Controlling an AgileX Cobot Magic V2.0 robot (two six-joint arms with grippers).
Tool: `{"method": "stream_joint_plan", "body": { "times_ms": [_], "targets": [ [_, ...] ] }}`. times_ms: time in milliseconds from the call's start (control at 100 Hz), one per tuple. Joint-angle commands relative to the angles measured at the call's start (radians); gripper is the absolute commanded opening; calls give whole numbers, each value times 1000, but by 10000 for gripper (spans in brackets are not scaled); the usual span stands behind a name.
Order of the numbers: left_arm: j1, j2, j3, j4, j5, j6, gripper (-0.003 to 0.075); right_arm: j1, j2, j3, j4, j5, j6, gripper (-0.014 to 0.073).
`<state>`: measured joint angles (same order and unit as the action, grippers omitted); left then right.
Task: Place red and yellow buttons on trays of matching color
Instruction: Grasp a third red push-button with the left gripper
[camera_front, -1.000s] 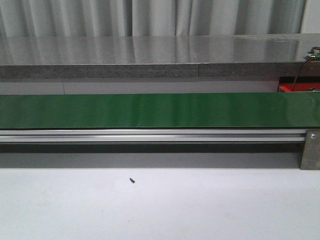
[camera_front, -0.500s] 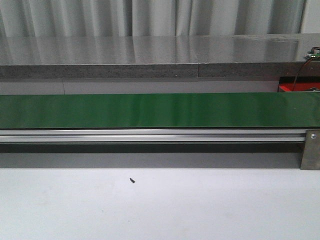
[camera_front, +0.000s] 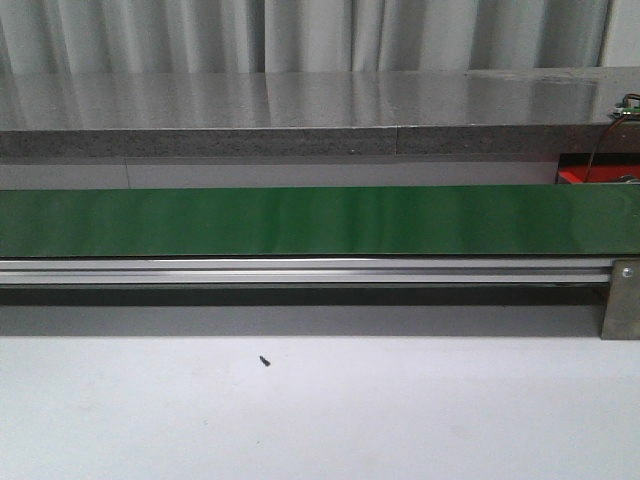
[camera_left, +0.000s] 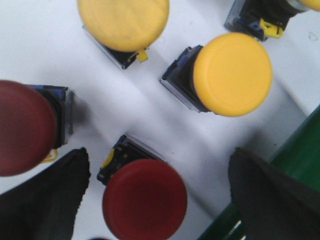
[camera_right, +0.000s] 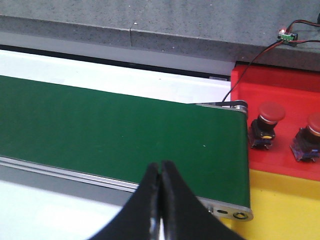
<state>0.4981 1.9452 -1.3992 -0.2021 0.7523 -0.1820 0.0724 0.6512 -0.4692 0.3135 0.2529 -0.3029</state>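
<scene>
Right now the green conveyor belt runs bare across the whole width of the scene, with no arm showing over it from the front. At its right end sits the red tray, two red buttons standing on it, and the yellow tray lies just nearer, touching the red one's edge; no button shows on the visible part of the yellow tray.

The buttons waiting to be sorted stand on a white surface at the left arm's side, beside the green belt edge. The left gripper hangs straight above a red button, fingers spread wide to either side of its cap, touching nothing. That button stands upright with its round cap facing the camera, so I judge a straight drop would take it. A yellow button stands close beyond.

The right gripper hovers over the belt's near edge, fingertips pressed together, empty.
</scene>
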Motion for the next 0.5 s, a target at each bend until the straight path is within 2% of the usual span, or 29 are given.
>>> {"method": "stream_joint_plan", "body": {
  "times_ms": [0, 170, 270, 490],
  "targets": [
    [10, -49, -32, -5, -30, -14, 459, 1, -7, -25, 7, -68, -9, -68],
    [10, -36, -32, -5, -18, -14, 282, 1, -7, -25, 7, -68, -9, -68],
    [10, -36, -33, -5, -16, -14, 204, 1, -7, -25, 7, -68, -9, -68],
    [10, -56, -33, -5, 0, -10, 185, 1, -7, -25, 7, -68, -9, -68]
  ]
}}
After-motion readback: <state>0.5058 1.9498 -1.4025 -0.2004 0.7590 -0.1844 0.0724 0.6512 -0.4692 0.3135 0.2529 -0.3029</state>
